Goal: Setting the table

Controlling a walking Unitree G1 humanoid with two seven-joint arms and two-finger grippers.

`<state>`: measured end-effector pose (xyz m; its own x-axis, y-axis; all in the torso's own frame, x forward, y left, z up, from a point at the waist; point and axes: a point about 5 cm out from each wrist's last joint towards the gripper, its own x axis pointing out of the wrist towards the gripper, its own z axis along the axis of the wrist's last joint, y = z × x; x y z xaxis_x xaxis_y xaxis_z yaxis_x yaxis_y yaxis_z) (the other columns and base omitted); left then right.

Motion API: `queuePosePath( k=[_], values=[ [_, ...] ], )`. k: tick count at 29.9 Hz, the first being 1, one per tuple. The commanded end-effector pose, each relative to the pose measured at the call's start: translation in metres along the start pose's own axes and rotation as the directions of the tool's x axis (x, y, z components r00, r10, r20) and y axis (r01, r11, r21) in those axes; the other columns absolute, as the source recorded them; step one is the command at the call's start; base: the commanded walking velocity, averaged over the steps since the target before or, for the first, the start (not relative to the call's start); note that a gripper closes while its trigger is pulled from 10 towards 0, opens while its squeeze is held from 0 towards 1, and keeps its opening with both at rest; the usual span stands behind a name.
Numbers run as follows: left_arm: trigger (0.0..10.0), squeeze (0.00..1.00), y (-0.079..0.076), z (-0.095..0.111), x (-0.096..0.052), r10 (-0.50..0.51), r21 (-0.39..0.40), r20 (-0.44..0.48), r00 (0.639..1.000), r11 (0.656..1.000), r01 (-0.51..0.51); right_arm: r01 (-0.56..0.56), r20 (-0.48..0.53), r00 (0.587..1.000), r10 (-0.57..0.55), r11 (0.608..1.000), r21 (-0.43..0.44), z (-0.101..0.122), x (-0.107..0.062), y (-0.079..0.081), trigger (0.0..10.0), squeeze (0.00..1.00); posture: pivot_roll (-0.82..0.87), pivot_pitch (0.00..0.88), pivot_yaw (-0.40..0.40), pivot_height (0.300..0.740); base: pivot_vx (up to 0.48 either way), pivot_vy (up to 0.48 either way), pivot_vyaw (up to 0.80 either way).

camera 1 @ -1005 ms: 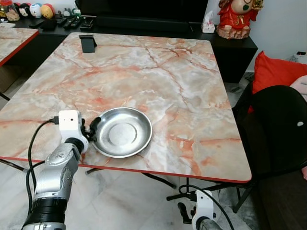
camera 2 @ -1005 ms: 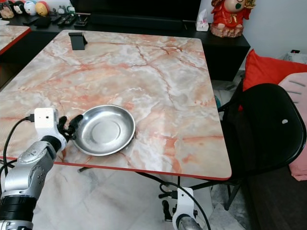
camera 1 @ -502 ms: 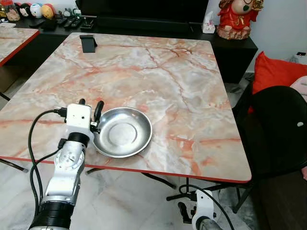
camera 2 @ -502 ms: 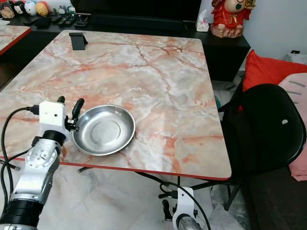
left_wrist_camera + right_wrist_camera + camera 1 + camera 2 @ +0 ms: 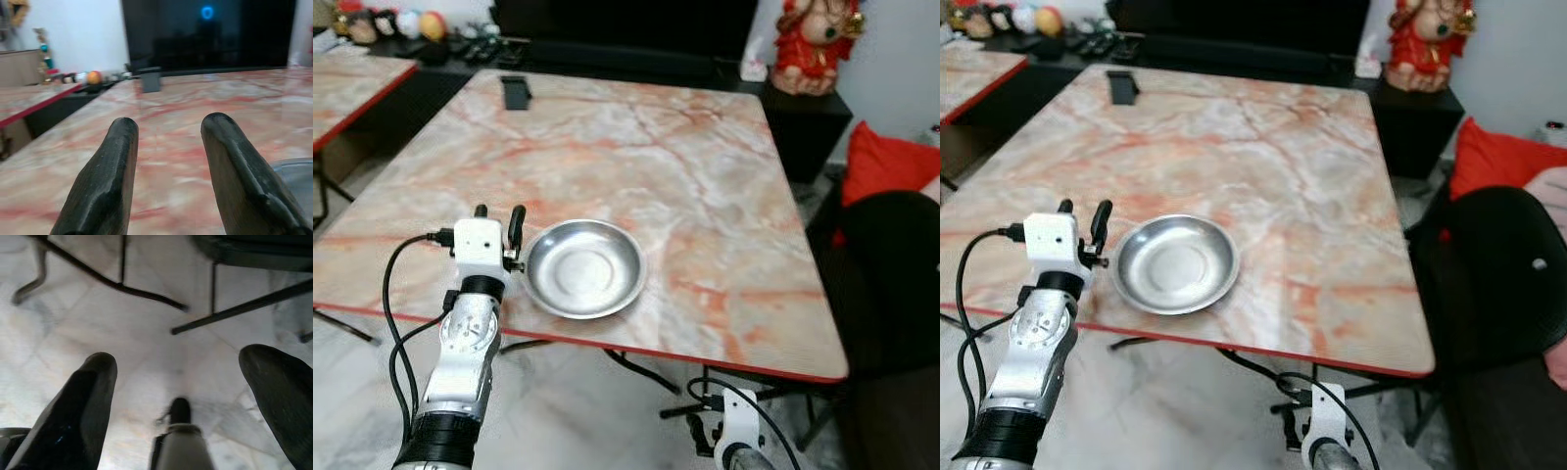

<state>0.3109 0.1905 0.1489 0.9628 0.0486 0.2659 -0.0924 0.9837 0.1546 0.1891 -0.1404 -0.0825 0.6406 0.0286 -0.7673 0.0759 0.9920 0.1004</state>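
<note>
Bowl [image 5: 584, 267] sits lower center of the frame on our marble worktop [image 5: 636, 147], near its front edge. Our left claw [image 5: 498, 221] stands just left of it, its 2 fingers parted and empty, not touching the rim. Our right claw [image 5: 181, 382] hangs wide open over the floor [image 5: 146, 333], lower right.

Past the left gripper [image 5: 168, 161] fingertips everything's mushy — the little figurines [image 5: 73, 77] on the far shelf are just colored blobs. The steel bowl [image 5: 293, 178] beside the fingers gets cut off at the frame edge — only a sliver shows.
</note>
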Motion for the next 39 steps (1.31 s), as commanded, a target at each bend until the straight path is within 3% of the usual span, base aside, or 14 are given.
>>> queuePosePath(
  k=[1,39],
  values=[
    [10.0,0.0,0.0065,0.002,0.0044,0.031,-0.015,0.011,0.999,0.999,-0.03,0.0,-0.01,1.0,0.0,1.0,0.014,-0.0037,-0.0006,0.0032,10.0,0.0,0.0,0.0,-0.042,0.74,0.0,0.48,0.0],
    [10.0,0.0,0.0125,0.0076,0.0091,0.035,-0.005,0.029,0.999,0.999,-0.035,-0.005,-0.007,1.0,0.005,1.0,0.015,-0.0011,0.0001,0.0037,10.0,0.0,0.01,0.011,-0.045,0.74,0.0,0.48,0.0]
  ],
)
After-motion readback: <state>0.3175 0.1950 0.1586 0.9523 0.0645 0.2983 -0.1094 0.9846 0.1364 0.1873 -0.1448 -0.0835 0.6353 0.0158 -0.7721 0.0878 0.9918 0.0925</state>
